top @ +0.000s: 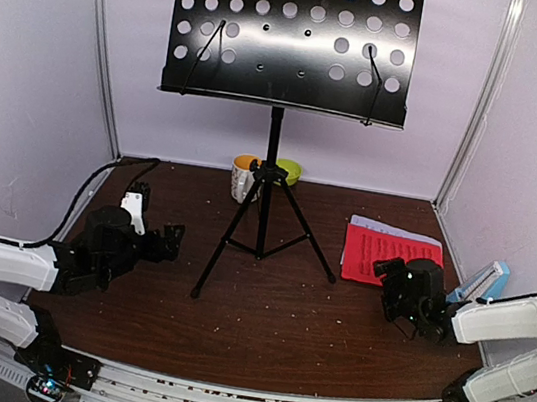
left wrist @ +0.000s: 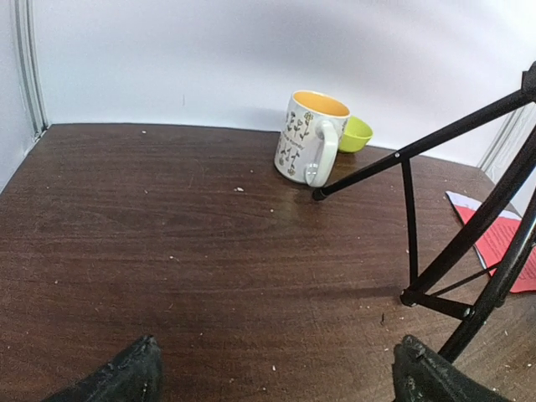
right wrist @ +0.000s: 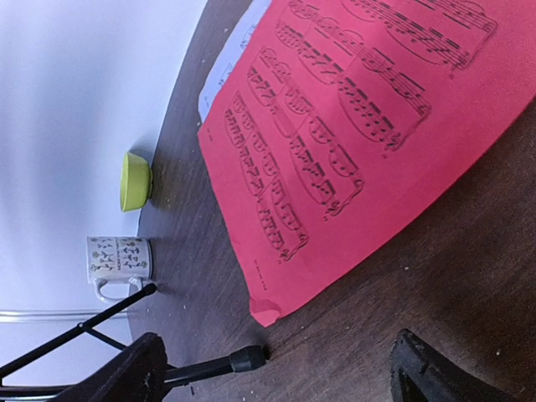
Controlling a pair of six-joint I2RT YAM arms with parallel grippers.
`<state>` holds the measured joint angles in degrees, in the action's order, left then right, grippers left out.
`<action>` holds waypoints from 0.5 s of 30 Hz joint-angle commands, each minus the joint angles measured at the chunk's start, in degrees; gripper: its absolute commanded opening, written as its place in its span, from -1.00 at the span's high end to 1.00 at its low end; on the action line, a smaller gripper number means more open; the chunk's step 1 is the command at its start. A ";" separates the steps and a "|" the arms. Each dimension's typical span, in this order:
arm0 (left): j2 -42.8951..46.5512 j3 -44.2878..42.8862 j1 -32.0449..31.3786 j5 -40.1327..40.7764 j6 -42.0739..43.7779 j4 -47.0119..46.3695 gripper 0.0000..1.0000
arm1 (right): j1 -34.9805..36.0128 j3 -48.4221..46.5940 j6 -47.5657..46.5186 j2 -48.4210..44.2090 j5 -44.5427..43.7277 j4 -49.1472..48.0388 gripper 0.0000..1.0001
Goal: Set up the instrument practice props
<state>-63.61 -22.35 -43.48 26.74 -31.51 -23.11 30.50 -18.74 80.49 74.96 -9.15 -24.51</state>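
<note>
The black music stand [top: 266, 201] stands upright mid-table on its tripod, its perforated desk [top: 294, 33] bare. A red sheet-music page [top: 389, 256] lies flat at the right on a pale lilac-white page [top: 397, 230]. The light-blue metronome [top: 484, 282] rests at the right edge behind my right arm. My right gripper [top: 389, 285] hovers open just short of the red page's [right wrist: 368, 126] near corner, beside a stand foot [right wrist: 247, 358]. At the left my left gripper [top: 169, 244] is open and holds nothing, facing the stand's legs [left wrist: 419, 151] over bare wood.
A white-and-orange mug [top: 244, 177] and a small green bowl [top: 289, 171] sit against the back wall behind the tripod. White walls close the table on three sides. Small crumbs are scattered over the dark wooden tabletop [top: 262, 311].
</note>
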 commanded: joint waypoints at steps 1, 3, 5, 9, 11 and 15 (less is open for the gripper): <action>1.23 0.62 0.33 2.36 -0.80 -3.60 -0.95 | 0.30 2.38 8.95 6.47 -3.68 -12.17 -0.80; 1.63 0.49 0.33 2.48 -0.28 -3.53 -0.95 | 0.56 2.44 10.83 9.98 -3.91 -16.72 -0.75; 1.82 0.24 0.33 2.55 0.13 -3.54 -0.96 | 0.61 2.61 12.22 13.53 -4.31 -21.24 -0.67; 2.04 -0.39 0.31 3.07 0.74 -2.84 -0.96 | 0.61 2.64 14.86 19.25 -5.55 -27.73 -0.53; 2.13 -0.41 0.33 3.37 0.89 -2.81 -0.96 | 0.60 2.09 16.02 21.25 -6.30 -28.89 -0.46; 2.11 -0.66 0.31 3.63 1.41 -2.69 -0.96 | 0.53 -0.02 17.30 23.93 -7.51 -29.10 -0.31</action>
<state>-62.24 -22.17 -43.48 28.91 -31.33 -23.88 30.79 -17.34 94.89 96.16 -14.11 -52.53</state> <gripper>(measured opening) 0.978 0.685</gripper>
